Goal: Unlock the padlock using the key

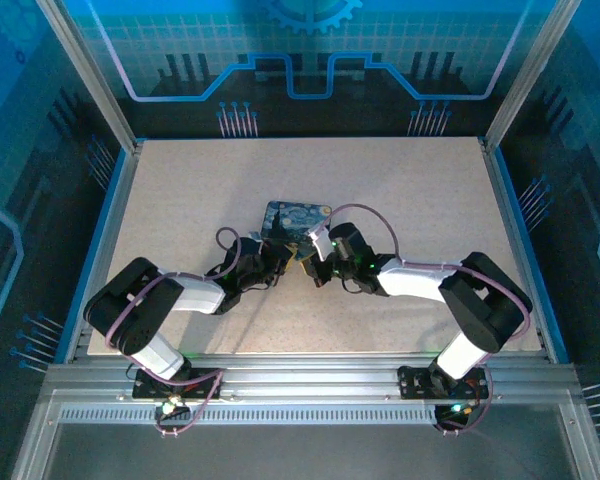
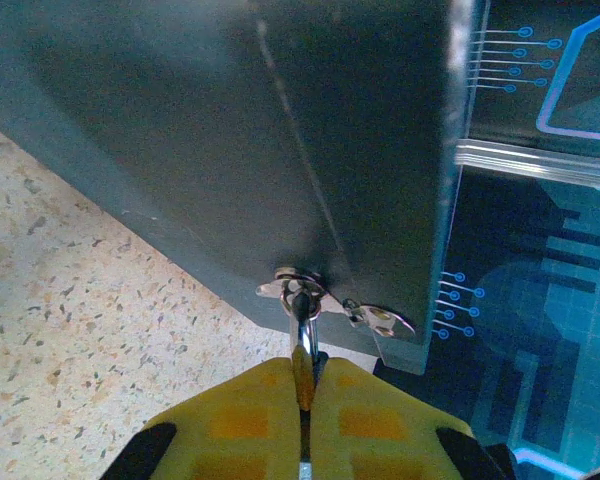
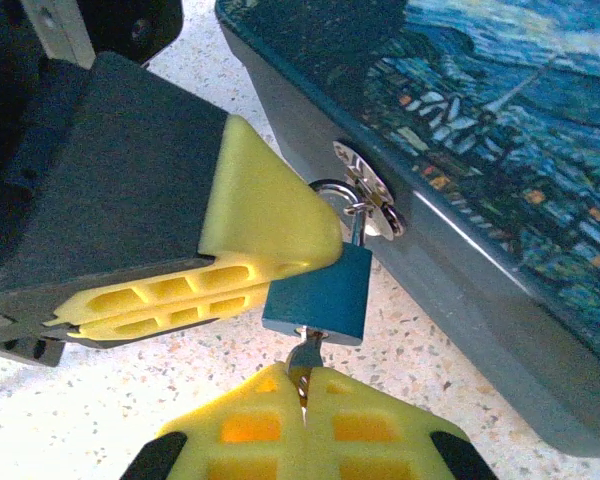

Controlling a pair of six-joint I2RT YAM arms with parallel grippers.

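In the right wrist view a small blue padlock point(image 3: 320, 290) hangs at the centre of the frame by its silvery shackle point(image 3: 332, 192), which passes through a metal hasp point(image 3: 368, 192) on the side wall of a dark blue box point(image 3: 500, 300). The box runs from the top centre to the lower right, and its lid is printed with a swirling blue-and-yellow night painting. The key point(image 3: 305, 350) stands in the bottom of the padlock. Only a short silvery stub of it shows between the lock body and the right gripper point(image 3: 302, 385), whose yellow fingers at the bottom edge are pressed narrow together on the key's head. From the left of that frame a yellow fingertip comes in to touch the padlock's top at the shackle. In the left wrist view the left gripper point(image 2: 302, 385) sits at the bottom centre, its fingers drawn nearly closed around the upper end of the padlock, with the shackle rising above them into the hasp on the box's dark wall. From overhead, the box lies on the speckled bench point(image 1: 180, 180) just above the centre of the frame, and both arms reach inward to meet at its lower edge. The padlock and key are too small to make out there.
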